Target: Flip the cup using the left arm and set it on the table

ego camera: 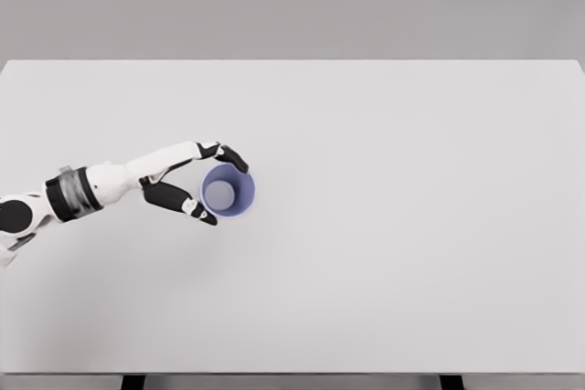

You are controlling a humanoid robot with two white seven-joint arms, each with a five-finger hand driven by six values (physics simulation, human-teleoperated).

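A light purple cup [228, 191] stands upright on the white table [384, 226], left of the middle, its open mouth facing up so I see its inside bottom. My left hand [218, 187] reaches in from the left edge and sits against the cup's left side. Its black-tipped fingers [232, 157] curve over the cup's upper rim and the thumb [198, 211] lies along its lower left. The fingers bracket the cup, but I cannot make out whether they press on it or stand just off it. The right arm is out of view.
The white table fills most of the head view, its far edge near the top against a grey wall [292, 2]. Two dark table legs [132, 381] show at the front edge.
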